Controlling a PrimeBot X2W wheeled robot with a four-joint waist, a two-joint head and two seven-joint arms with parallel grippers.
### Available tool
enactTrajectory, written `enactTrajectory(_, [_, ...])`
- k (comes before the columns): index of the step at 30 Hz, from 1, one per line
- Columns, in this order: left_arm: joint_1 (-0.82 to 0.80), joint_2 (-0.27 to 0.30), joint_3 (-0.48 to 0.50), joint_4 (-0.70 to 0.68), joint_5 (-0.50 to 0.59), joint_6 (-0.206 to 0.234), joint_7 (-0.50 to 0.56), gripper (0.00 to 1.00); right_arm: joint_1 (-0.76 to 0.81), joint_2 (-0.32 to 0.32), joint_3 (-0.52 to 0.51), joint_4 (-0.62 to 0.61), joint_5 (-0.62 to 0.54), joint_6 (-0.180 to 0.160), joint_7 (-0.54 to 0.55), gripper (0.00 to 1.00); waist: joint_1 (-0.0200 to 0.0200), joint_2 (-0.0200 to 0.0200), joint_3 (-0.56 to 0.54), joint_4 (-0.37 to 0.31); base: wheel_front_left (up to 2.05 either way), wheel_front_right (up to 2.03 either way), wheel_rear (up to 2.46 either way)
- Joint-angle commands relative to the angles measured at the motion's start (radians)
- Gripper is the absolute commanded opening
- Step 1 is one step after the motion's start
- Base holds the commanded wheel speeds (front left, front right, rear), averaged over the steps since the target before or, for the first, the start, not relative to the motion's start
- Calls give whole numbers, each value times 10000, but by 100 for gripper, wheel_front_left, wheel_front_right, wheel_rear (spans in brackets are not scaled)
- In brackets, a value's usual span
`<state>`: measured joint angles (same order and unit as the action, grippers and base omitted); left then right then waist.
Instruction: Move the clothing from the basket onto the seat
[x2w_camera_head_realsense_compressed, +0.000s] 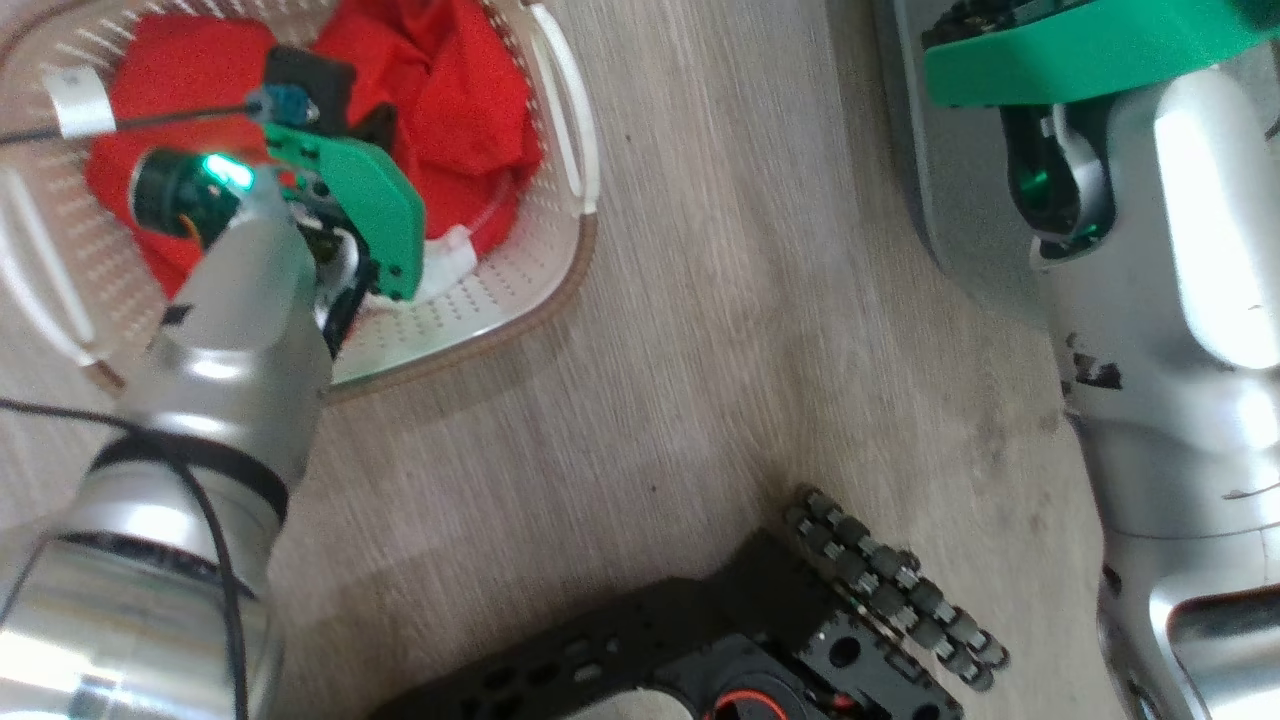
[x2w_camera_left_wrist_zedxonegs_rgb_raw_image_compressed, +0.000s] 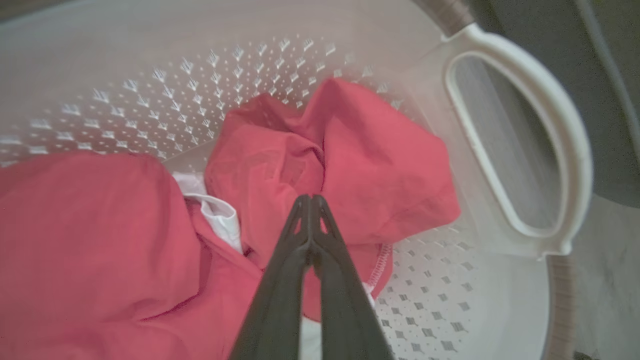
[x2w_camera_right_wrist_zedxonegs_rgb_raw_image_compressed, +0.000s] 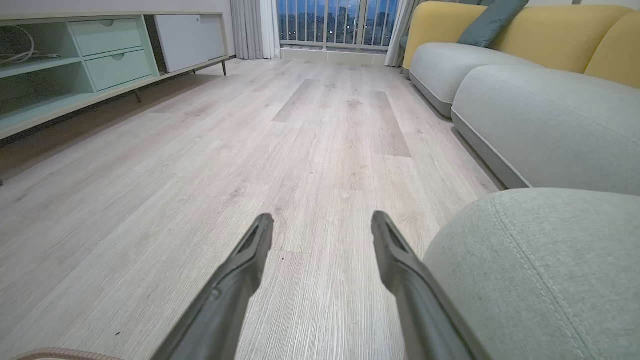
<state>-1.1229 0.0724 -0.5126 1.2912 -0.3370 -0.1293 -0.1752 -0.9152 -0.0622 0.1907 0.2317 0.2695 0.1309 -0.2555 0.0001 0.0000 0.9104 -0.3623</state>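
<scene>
The cream basket (x2w_camera_head_realsense_compressed: 560, 290) stands on the wood floor at the upper left of the head view, with bright red clothing (x2w_camera_head_realsense_compressed: 460, 110) bunched inside it. My left arm reaches down into the basket. In the left wrist view my left gripper (x2w_camera_left_wrist_zedxonegs_rgb_raw_image_compressed: 310, 197) is shut, its tips together with nothing between them, above the red clothing (x2w_camera_left_wrist_zedxonegs_rgb_raw_image_compressed: 380, 170). A white part (x2w_camera_left_wrist_zedxonegs_rgb_raw_image_compressed: 220, 215) shows between two red bundles. My right gripper (x2w_camera_right_wrist_zedxonegs_rgb_raw_image_compressed: 322, 220) hangs open and empty low over the floor, just left of the grey-green seat (x2w_camera_right_wrist_zedxonegs_rgb_raw_image_compressed: 540, 270). The seat's edge (x2w_camera_head_realsense_compressed: 950, 200) also lies at the upper right.
The basket's white handle (x2w_camera_left_wrist_zedxonegs_rgb_raw_image_compressed: 565, 150) is to the right of the left gripper. My black wheeled base (x2w_camera_head_realsense_compressed: 890, 590) sits at the bottom. A low cabinet (x2w_camera_right_wrist_zedxonegs_rgb_raw_image_compressed: 75, 65) lines the left of the room. More sofa cushions with yellow backs (x2w_camera_right_wrist_zedxonegs_rgb_raw_image_compressed: 525, 100) run along the right.
</scene>
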Motion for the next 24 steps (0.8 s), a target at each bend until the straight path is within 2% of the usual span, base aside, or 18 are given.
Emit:
enactTrajectory(1, [602,-1,81,-268,-295,-7,-195,0,231,120,32,-91,-247,-2,-63,100,-1,0,-736,453,0,0,0])
enactTrajectory(13, [2316,-212,-729,-1629,-2250,-12,-708,0,948,120,-30,1053,-1269,-2,-63,100,-1,0,-3525,1865,0,0,0])
enactTrajectory(18, [2834,-185,-837,-2010,-2582,-12,-839,0,1415,120,-192,1417,-1516,-2,-63,100,-1,0,-4500,2332,0,0,0])
enactTrajectory(19, [2971,-138,-837,-2141,-2596,-12,-851,4,1532,120,-231,1506,-1560,-2,-63,100,-1,0,-4724,2425,0,0,0])
enactTrajectory(20, [3098,-55,-705,-2441,-2612,-12,-856,65,1650,120,-274,1586,-1598,-2,-63,100,-1,0,-4938,2519,0,0,0])
enactTrajectory(21, [3256,66,-555,-2732,-2549,-9,-859,100,1760,119,-303,1649,-1620,-2,-63,100,-1,0,-5117,2589,0,0,0])
enactTrajectory(24, [3906,329,-46,-3640,-2190,210,-862,100,2124,115,-349,1798,-1637,-2,-63,100,-1,0,-5704,2789,0,0,0])
